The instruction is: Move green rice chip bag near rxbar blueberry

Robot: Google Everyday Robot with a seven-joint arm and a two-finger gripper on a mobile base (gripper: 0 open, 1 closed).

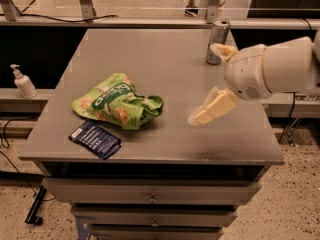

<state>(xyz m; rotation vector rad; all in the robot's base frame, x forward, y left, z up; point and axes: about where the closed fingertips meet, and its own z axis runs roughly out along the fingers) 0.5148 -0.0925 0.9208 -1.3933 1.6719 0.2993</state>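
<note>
The green rice chip bag (118, 102) lies crumpled on the left part of the grey table (165, 69). The rxbar blueberry (95, 139), a dark navy wrapper with white text, lies just in front of the bag near the table's front left edge, almost touching it. My gripper (206, 83) is open and empty above the right side of the table, well clear of the bag. One cream finger (215, 107) points down-left, the other (222, 50) sits near the can.
A silver can (217, 41) stands at the back right of the table, just behind my gripper. A white pump bottle (23, 82) stands on a ledge to the left. Drawers lie below the table's front edge.
</note>
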